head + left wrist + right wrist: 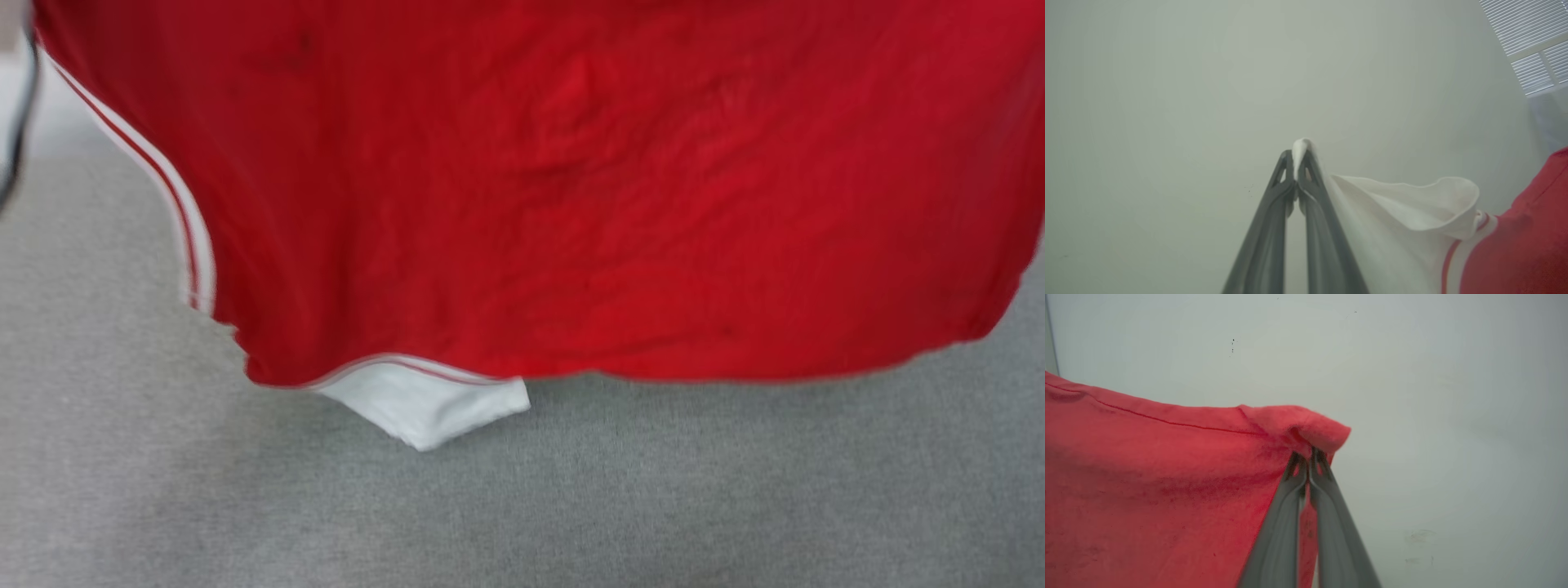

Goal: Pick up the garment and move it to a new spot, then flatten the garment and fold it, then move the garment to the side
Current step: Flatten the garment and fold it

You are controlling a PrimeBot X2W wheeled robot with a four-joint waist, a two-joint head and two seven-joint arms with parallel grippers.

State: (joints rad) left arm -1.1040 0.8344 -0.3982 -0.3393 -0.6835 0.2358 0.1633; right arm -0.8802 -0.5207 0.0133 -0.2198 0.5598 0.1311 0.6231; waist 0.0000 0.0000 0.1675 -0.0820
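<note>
Head camera looks steeply down, close on the shirt [571, 204]. Each wrist camera, near the cloth, faces a pale wall [1167, 81]; all three share the shirt.

Grey carpet [163, 490] — pale wall [1167, 81]; blinds [1531, 49]

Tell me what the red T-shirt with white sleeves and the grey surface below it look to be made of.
Red T-shirt with white sleeves: soft knit fabric, probably cotton or a blend, matte; it hangs limp, creases finely, and shows a fuzzy nap at the pinched edge. Grey surface: likely low-pile carpet or felt, matte and speckled; the blur leaves it open.
</note>
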